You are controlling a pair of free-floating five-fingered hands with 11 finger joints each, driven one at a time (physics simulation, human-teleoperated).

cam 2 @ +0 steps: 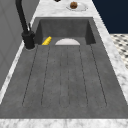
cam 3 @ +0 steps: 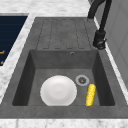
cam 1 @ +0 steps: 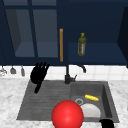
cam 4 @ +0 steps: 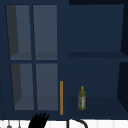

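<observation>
My left hand (cam 1: 38, 75) hovers over the back left of the grey draining board (cam 1: 45, 100), fingers straight and pointing up, holding nothing. Its fingertips also rise into the upper view, where the left hand (cam 4: 38, 120) sits below the glass cabinet door. My right hand (cam 1: 107, 123) shows partly at the bottom edge, by the sink's front right corner. A white plate (cam 3: 58, 90) lies in the basin beside a yellow corn cob (cam 3: 90, 94) and the drain (cam 3: 82, 80). A red ball (cam 1: 67, 115) floats in front of the sink's front edge.
A black faucet (cam 1: 67, 75) stands behind the sink. An olive bottle (cam 1: 81, 45) stands on the open dark-blue cabinet shelf, next to an orange door handle (cam 1: 61, 45). Utensils (cam 1: 12, 70) hang at the left wall. A small plate with a brown item (cam 2: 73, 5) sits on the marble counter.
</observation>
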